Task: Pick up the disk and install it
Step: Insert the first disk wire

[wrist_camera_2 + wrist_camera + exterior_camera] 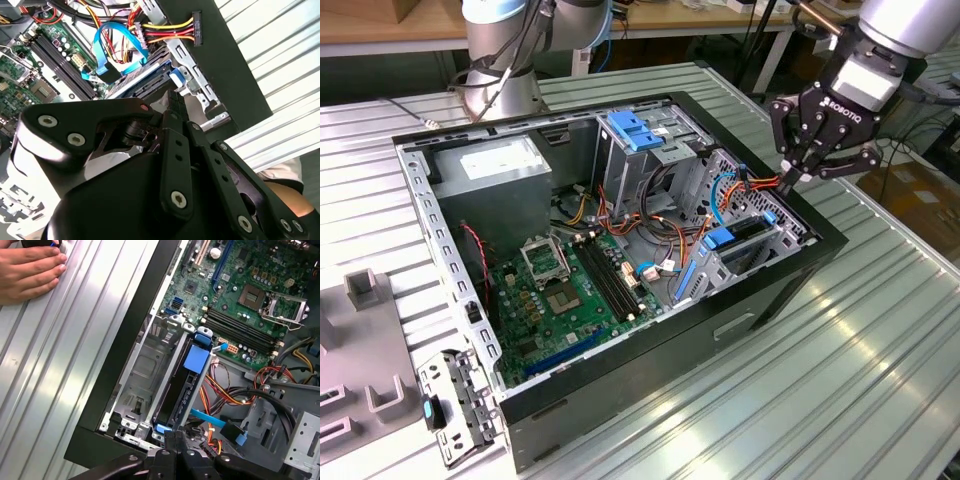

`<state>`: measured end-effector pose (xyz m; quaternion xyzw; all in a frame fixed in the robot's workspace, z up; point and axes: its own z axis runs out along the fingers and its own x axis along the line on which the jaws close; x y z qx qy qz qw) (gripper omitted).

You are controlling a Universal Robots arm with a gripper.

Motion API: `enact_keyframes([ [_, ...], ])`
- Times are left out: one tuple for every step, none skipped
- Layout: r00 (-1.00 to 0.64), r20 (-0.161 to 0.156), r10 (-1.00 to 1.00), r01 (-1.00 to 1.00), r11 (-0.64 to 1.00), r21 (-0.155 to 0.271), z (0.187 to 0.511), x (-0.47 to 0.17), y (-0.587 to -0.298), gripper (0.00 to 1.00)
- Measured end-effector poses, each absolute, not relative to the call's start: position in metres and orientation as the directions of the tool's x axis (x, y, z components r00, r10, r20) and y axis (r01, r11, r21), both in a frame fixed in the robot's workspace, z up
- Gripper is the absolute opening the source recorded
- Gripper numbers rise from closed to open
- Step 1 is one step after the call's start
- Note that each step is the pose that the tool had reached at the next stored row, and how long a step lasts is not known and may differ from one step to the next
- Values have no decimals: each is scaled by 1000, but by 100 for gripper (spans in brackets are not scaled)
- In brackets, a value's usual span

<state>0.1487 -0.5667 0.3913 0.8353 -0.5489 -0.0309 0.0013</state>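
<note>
The disk [738, 238] sits on edge in the drive cage at the end of the open computer case on the exterior view's right. Its dark body [175, 392] shows in the first wrist view, with a bright blue tab on its rail. My gripper [790, 180] hangs just above the case rim by that cage, fingers shut together with nothing seen between them. In the first wrist view the gripper [175, 438] is close to the disk's near blue end; contact cannot be told. The second wrist view looks past the gripper [175, 98] to the disk [142, 84] below.
Loose orange, yellow and blue cables [760, 185] lie beside the cage. A blue ribbed bracket [635, 130], a grey power-supply box [495, 165] and the motherboard [560, 290] are inside the case. A person's hand [27, 267] rests on the ribbed table outside the case.
</note>
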Motion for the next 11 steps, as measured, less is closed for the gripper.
enact_keyframes([
  [400, -50, -915, -915, -402, 36, 391, 150, -566, 11],
  [403, -50, -914, -913, -405, 36, 391, 151, -565, 11],
  [407, -50, -912, -912, -409, 36, 391, 152, -565, 11],
  [413, -50, -909, -909, -415, 36, 391, 154, -564, 11],
  [416, -50, -908, -908, -418, 36, 391, 156, -563, 11],
  [419, -50, -907, -906, -421, 36, 391, 157, -562, 11],
  [424, -50, -904, -904, -426, 36, 390, 159, -561, 11],
  [427, -50, -903, -903, -429, 36, 390, 161, -560, 11],
  [430, -50, -902, -901, -431, 36, 390, 162, -559, 11],
  [434, -50, -900, -900, -435, 36, 390, 164, -558, 11],
  [436, -50, -898, -898, -438, 36, 390, 165, -557, 11],
])
